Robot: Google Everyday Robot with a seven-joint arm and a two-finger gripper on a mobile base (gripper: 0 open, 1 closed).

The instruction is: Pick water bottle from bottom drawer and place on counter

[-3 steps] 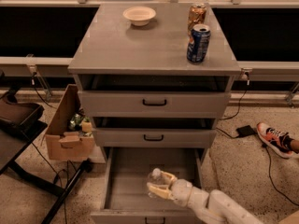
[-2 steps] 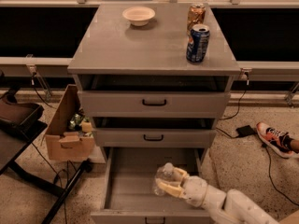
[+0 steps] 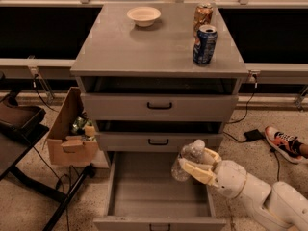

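The water bottle (image 3: 187,159), clear with a white cap, is held tilted in my gripper (image 3: 201,163) above the right side of the open bottom drawer (image 3: 159,196), in front of the middle drawer's face. The cream fingers (image 3: 196,171) are shut around the bottle's body. My white arm (image 3: 260,196) reaches in from the lower right. The grey counter (image 3: 154,42) is the cabinet's top, well above the gripper.
On the counter stand a white bowl (image 3: 143,15), an orange-brown can (image 3: 203,15) and a blue soda can (image 3: 204,44). A cardboard box (image 3: 72,136) sits left of the cabinet. A dark stand (image 3: 19,129) is at far left, and a shoe (image 3: 285,141) at right.
The gripper has risen and moved right with the water bottle, lifting it out of the bottom drawer to the level of the middle drawer's face.
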